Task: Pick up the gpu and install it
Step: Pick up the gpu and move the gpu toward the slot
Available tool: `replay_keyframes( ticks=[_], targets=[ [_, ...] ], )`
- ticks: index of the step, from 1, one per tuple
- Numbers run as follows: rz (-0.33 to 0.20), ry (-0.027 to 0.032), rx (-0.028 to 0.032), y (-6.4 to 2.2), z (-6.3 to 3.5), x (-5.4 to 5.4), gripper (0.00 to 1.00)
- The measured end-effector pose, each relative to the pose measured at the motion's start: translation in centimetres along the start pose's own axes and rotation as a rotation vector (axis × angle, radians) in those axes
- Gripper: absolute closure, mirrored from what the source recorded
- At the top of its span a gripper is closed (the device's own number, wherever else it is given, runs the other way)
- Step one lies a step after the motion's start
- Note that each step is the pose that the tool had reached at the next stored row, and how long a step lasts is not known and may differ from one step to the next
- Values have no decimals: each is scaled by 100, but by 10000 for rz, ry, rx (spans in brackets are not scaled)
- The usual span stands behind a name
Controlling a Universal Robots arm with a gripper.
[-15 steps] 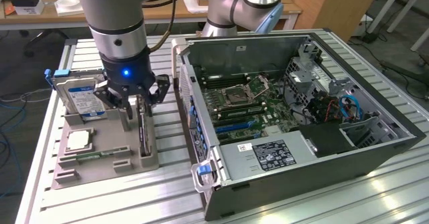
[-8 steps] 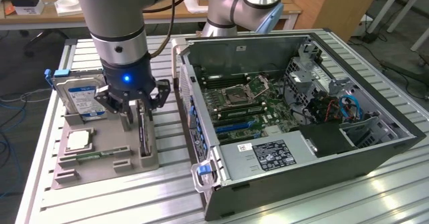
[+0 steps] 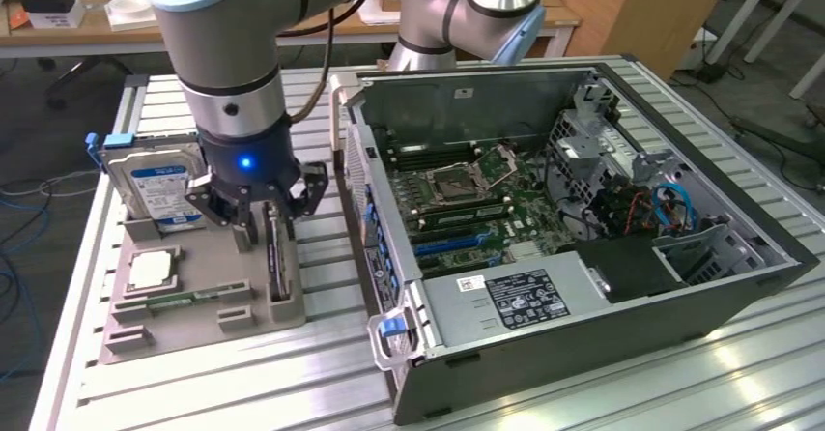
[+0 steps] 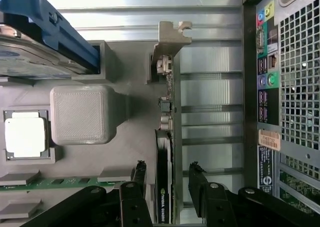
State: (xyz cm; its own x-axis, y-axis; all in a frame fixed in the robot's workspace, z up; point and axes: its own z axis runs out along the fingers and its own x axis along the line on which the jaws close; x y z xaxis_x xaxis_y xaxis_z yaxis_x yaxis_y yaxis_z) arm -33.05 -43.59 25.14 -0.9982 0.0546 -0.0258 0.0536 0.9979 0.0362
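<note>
Step in hand: pick-up; grasp not yet made, install not begun.

The gpu [image 3: 274, 249] stands on its long edge in a slot of the grey fixture tray [image 3: 193, 327], lower left of the exterior view, just beside the open computer case [image 3: 581, 354].

Appearance: a thin dark card. In the wrist view it is edge-on, with a silvery metal bracket [image 4: 171, 42] ending in a hooked tab at the far end. There is a printed label on the edge nearest the camera.

Pincer [image 3: 265, 226]: released, jaws wide, one finger on each side of the card. Neither pad appears to touch a face.

Judgement: the grasp calls for the pads to close squarely on the two flat faces. The card must then come straight up out of its slot, because it is thin and any skew could jam or flex it.

Surroundings: on the same tray, toward the exterior view's left, are the blue-labelled hard drive [image 3: 155, 185] and the square CPU chip [image 3: 153, 269]. Inside the case the motherboard [image 3: 470, 194] lies exposed. Tray and case both rest on the slatted metal counter [image 3: 193, 397].
</note>
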Motion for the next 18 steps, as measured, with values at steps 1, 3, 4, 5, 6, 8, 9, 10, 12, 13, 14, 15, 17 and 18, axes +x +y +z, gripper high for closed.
replay_keyframes(
  ticks=[1, 3, 4, 5, 6, 8, 9, 10, 12, 13, 14, 15, 17, 18],
  targets=[
    [12, 0, 0, 0, 10, 0, 53],
    [37, -2, 1, -1, 31, 3, 53],
    [50, -2, 1, -2, 41, 6, 53],
    [63, -2, 2, -2, 52, 8, 53],
    [74, -4, 1, -3, 65, 10, 53],
    [86, -4, 2, -4, 91, 12, 53],
    [90, -4, 2, -4, 106, 13, 53],
    [94, -3, 2, -5, 120, 14, 53],
    [100, -4, 2, -6, 150, 16, 53],
    [103, -4, 3, -7, 166, 16, 53],
    [104, -4, 3, -7, 178, 17, 53],
    [106, -4, 2, -7, 189, 17, 53],
    [107, -3, 8, -8, 198, 18, 53],
    [107, -2, 8, -8, 198, 18, 53]
  ],
)
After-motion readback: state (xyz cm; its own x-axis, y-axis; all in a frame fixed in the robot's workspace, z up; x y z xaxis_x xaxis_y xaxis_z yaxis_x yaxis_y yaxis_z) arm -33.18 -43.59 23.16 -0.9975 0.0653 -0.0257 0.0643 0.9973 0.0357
